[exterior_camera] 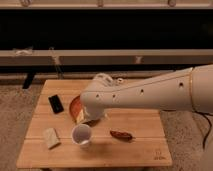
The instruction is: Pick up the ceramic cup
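The ceramic cup is small, white and round, standing upright near the front left of the wooden table. My white arm reaches in from the right across the table. Its wrist end hangs over the orange bowl, just behind the cup. The gripper points down at the bowl's near edge, slightly above and behind the cup's rim, mostly hidden by the arm. The cup stands free on the table.
A black phone lies at the left. A pale block lies left of the cup. A brown elongated item lies right of the cup. A small pale shaker peeks out behind the arm. A dark shelf unit stands behind the table.
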Robot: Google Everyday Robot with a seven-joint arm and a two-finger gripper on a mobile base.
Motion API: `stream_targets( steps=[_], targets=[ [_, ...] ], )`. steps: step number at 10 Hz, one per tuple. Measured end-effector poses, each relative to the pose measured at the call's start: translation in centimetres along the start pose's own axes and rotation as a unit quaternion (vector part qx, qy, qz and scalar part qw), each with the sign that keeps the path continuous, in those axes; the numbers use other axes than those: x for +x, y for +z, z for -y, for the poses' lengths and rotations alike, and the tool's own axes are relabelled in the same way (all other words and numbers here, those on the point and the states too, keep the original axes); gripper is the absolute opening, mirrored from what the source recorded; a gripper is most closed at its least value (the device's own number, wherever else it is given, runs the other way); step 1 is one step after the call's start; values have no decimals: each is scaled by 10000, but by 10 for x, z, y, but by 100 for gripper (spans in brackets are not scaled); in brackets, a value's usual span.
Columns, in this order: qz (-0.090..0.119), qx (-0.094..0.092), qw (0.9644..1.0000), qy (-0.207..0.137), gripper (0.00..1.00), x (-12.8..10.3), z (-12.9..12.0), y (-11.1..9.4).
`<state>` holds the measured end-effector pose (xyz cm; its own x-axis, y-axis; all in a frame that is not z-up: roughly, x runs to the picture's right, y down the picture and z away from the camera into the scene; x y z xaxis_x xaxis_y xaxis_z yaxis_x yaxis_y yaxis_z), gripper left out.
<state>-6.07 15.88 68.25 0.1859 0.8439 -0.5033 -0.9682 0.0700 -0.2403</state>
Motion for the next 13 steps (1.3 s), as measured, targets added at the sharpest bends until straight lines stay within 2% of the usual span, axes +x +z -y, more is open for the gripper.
stream_targets(
  steps=[2,5,7,9,11,13],
  targets=[
    [-83,-66,9999,46,80,15,5,17],
    [-244,-171,9994,180,80,24,7,53],
    [-341,-208,9988,297,78,26,7,69],
    [-429,-195,9983,343,59,26,4,81],
    [-471,-137,9981,381,37,27,4,84],
    [-456,-110,9981,410,20,30,5,82]
  ],
)
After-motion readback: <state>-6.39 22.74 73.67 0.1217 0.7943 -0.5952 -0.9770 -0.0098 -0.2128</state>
